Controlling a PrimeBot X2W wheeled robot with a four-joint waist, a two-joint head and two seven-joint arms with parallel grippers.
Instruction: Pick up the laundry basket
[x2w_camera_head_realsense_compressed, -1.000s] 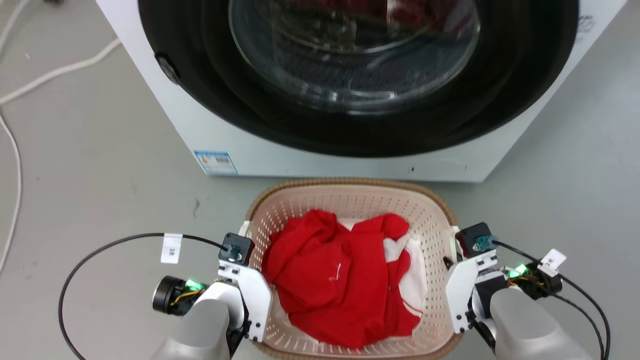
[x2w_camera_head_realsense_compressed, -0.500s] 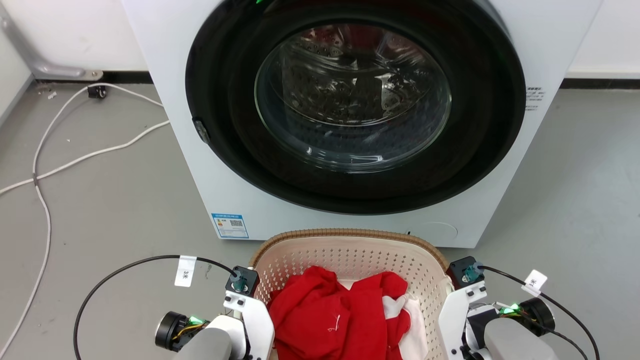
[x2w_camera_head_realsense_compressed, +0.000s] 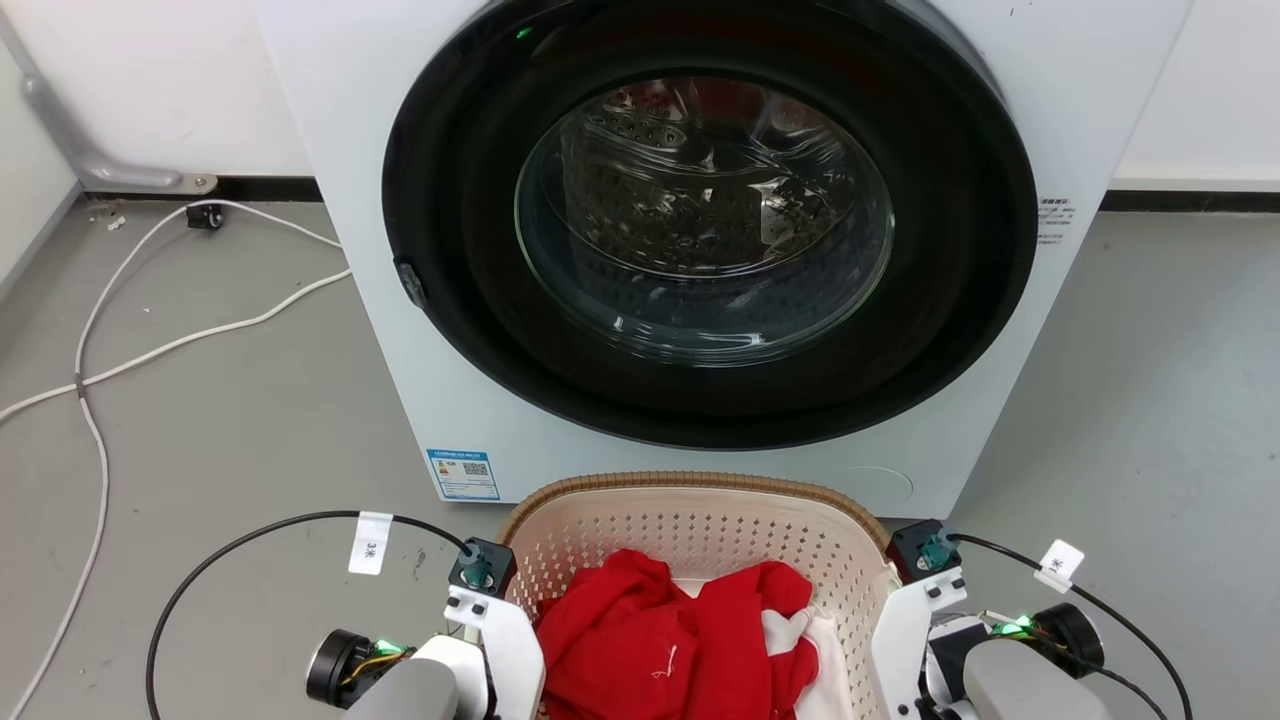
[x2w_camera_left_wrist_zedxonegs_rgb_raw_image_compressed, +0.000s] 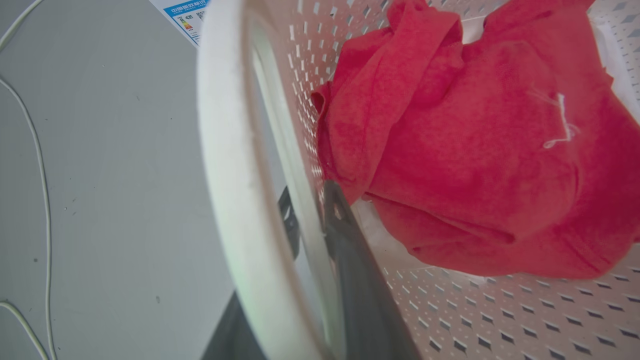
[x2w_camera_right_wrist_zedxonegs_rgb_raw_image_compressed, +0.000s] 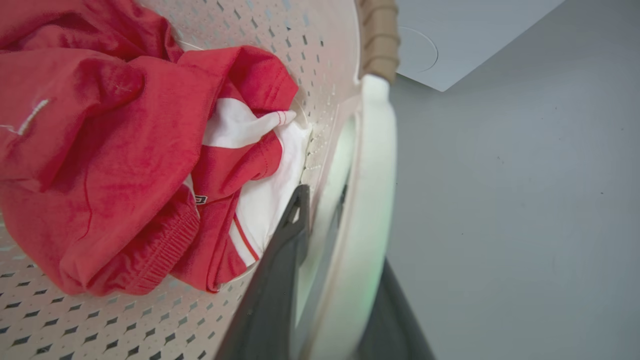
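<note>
Checking the grip first: the left gripper (x2w_camera_left_wrist_zedxonegs_rgb_raw_image_compressed: 312, 205) is pinching the side wall of the laundry basket (x2w_camera_head_realsense_compressed: 690, 482). One finger is lying inside against the perforated plastic, and the other is showing outside through the white loop handle (x2w_camera_left_wrist_zedxonegs_rgb_raw_image_compressed: 225, 150). The jaws are narrowed to about the wall's thickness, with nothing else between them. The right gripper (x2w_camera_right_wrist_zedxonegs_rgb_raw_image_compressed: 322, 200) is mirroring this on the opposite wall, beside its own handle (x2w_camera_right_wrist_zedxonegs_rgb_raw_image_compressed: 375, 175). The basket is hanging or sitting between the two grippers; I cannot tell whether it is off the floor.

Risk 1: the thin wall is likely flexing under the pinch, so the fingers could be sliding toward the rim during a lift.

Risk 2: the red clothes (x2w_camera_left_wrist_zedxonegs_rgb_raw_image_compressed: 475, 150) are bulging just inward of the left inner finger, and a white garment (x2w_camera_right_wrist_zedxonegs_rgb_raw_image_compressed: 270, 200) is touching the right inner finger. Either could be snagging or shifting the load.

Risk 3: if the two arms are rising unevenly, the basket will tip.

Risk 4: beyond the fingertips, the washer (x2w_camera_head_realsense_compressed: 700, 250) is standing close to the far rim, so any forward swing means a knock.
</note>
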